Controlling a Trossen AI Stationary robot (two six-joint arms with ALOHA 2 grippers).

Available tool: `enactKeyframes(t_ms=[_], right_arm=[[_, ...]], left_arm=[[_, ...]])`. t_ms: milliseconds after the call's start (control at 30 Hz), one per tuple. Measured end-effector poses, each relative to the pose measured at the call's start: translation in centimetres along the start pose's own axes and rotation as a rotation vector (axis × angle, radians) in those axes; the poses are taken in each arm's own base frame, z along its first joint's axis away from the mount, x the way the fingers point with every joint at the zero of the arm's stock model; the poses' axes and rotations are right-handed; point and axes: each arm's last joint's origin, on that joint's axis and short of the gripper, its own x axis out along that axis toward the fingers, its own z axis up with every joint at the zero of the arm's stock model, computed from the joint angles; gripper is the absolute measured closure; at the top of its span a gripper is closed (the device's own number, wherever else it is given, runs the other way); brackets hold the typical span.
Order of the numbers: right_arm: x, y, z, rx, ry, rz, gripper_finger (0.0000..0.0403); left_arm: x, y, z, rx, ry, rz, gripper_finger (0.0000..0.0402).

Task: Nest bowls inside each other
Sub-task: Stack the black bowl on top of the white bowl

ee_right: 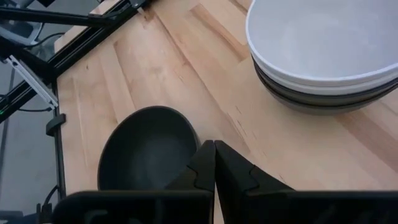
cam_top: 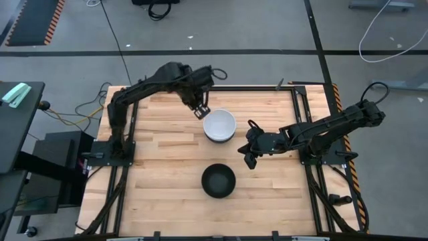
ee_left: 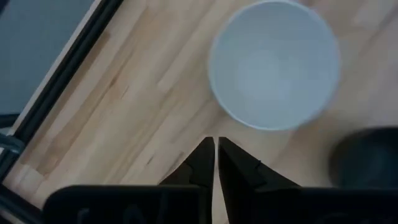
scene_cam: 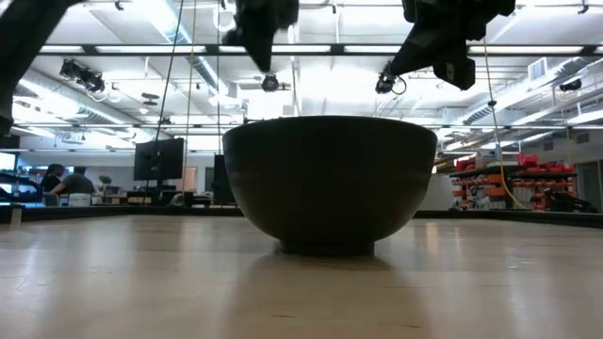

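Note:
A stack of nested bowls [cam_top: 219, 125] stands at the table's middle, a white bowl [ee_left: 273, 62] on top. In the right wrist view a second white rim and dark rims [ee_right: 323, 93] show under it. A single black bowl [cam_top: 219, 181] stands upright on its base nearer the front edge; it fills the low view [scene_cam: 330, 184]. My left gripper [cam_top: 199, 112] is shut and empty, raised just left of the stack's far-left rim. My right gripper [cam_top: 249, 158] is shut and empty, raised to the right between the stack and the black bowl [ee_right: 146, 155].
Bare wooden tabletop [cam_top: 160, 154] lies left of and in front of the bowls. Black frame rails [cam_top: 301, 120] run along the table's left and right sides. Cables lie on the floor beyond the far edge.

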Motion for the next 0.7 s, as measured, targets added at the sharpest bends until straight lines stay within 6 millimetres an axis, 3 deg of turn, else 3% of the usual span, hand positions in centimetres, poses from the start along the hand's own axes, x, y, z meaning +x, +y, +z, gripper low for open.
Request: enactKeyframes(t_ms=[300,700], right_arm=[[0.1,-0.2,0.2,-0.032,-0.003,-0.007,0.0391],[0.1,-0.2,0.2,-0.041,-0.003,-0.008,0.0391]], left_arm=[[-5.3,-5.5,-4.6,0.021,-0.130,-0.047,0.0385],[-7.8,-13.2,-10.9,0.057,-0.175,-0.121,0.0378]])
